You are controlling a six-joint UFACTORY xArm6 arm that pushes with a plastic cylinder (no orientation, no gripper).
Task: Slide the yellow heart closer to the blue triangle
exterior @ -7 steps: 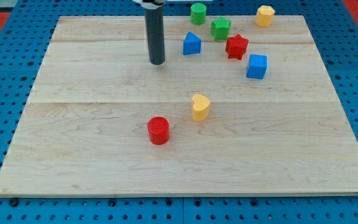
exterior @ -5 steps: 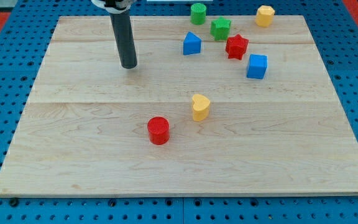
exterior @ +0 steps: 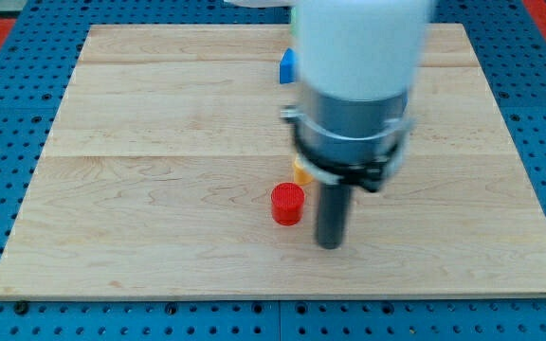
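My tip (exterior: pixel 329 243) rests on the board near the view's bottom centre, just right of and below the red cylinder (exterior: pixel 287 204). The arm's large body fills the middle of the view. Only a sliver of the yellow heart (exterior: pixel 299 171) shows at the arm's left edge, just above the red cylinder. Only the left edge of the blue triangle (exterior: pixel 285 65) shows near the view's top, beside the arm. The tip is below the yellow heart and does not visibly touch it.
The wooden board (exterior: pixel 140 189) lies on a blue pegboard. The arm hides the other blocks at the view's top right.
The arm has swung from the board's top left down to the bottom centre and now looms large. The red cylinder sits further to the right than before.
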